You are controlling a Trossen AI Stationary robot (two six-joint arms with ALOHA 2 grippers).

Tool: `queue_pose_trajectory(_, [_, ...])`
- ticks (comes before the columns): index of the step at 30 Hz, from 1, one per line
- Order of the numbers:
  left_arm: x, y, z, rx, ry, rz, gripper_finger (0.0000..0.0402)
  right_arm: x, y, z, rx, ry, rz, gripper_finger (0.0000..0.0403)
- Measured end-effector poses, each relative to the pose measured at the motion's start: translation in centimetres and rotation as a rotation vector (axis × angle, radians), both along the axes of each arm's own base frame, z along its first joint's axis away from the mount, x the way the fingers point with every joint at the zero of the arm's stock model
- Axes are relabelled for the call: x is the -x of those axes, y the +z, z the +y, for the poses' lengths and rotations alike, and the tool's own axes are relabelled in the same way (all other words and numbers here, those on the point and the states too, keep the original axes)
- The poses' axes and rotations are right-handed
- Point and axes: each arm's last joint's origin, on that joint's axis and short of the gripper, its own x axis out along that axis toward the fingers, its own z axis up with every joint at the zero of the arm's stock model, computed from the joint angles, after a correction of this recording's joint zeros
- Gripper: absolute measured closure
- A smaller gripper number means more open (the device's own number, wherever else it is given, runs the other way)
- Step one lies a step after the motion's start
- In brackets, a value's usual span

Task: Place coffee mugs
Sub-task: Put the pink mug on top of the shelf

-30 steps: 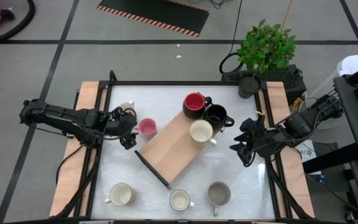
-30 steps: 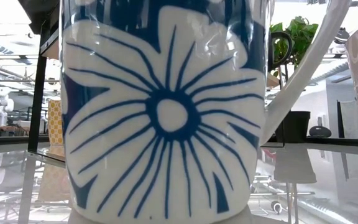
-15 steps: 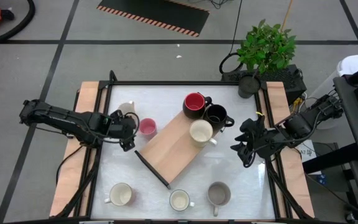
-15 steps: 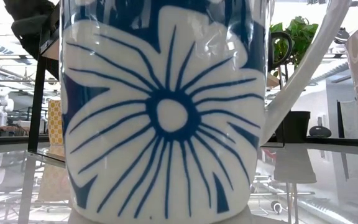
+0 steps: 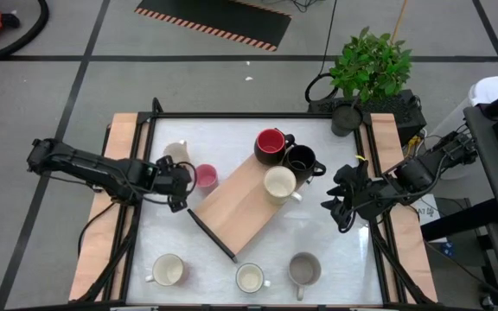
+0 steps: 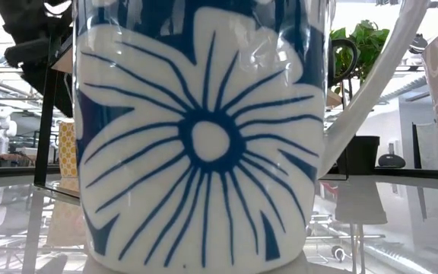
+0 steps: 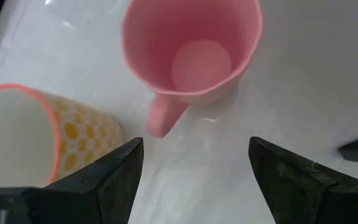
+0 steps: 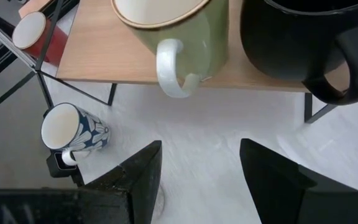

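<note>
A pink mug (image 5: 204,176) stands upright on the white table, its handle (image 7: 163,115) pointing toward my left gripper (image 5: 180,183). That gripper is open (image 7: 194,180) and slants down just short of the handle, touching nothing. A cream mug with yellow dots (image 7: 36,137) stands close beside it. A red mug (image 5: 271,145), a black mug (image 8: 291,37) and a cream mug (image 8: 173,31) stand on a raised wooden shelf (image 5: 236,207). My right gripper (image 5: 340,203) waits open (image 8: 197,186) at the table's right side.
Three more mugs stand along the near edge: a cream one (image 5: 169,269), a blue-flowered one (image 8: 73,134) that fills the low view (image 6: 204,137), and a grey one (image 5: 303,269). A potted green plant (image 5: 366,69) sits past the far right corner. Bare table lies between shelf and near mugs.
My left gripper has sunk toward the table and edged toward its near side, staying open. In the low view its dark arm has come down into the upper left corner. No mug has moved.
</note>
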Motion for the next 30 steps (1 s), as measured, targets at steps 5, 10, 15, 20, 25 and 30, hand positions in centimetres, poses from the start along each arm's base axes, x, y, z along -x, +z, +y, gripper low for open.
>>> queue_pose_trajectory(5, [-0.2, -0.8, 0.0, -0.006, -0.068, 0.0, 0.0106, 0.0, 0.0, 0.0, -0.005, -0.004, -0.003, 0.02])
queue_pose_trajectory(10, [-0.2, -0.8, 0.5, 0.007, -0.05, 0.008, 0.0106, -0.1, 0.1, 0.1, -0.012, -0.003, -0.017, 0.02])
queue_pose_trajectory(15, [-0.4, -0.9, 1.3, 0.033, -0.037, 0.001, 0.0113, -0.2, 0.1, 0.1, -0.015, -0.004, -0.02, 0.02])
queue_pose_trajectory(20, [-0.5, -1.0, 2.4, 0.046, 0.004, 0.0, 0.015, -0.3, 0.2, 0.1, -0.019, -0.004, -0.029, 0.02])
queue_pose_trajectory(25, [-0.4, -1.0, 3.1, 0.042, 0.034, 0.002, 0.0179, -0.4, 0.3, 0.2, -0.028, -0.002, -0.046, 0.02])
queue_pose_trajectory(30, [-0.8, -1.3, 3.2, 0.091, -0.001, 0.011, 0.018, -0.4, 0.3, 0.2, -0.022, 0.004, -0.045, 0.02])
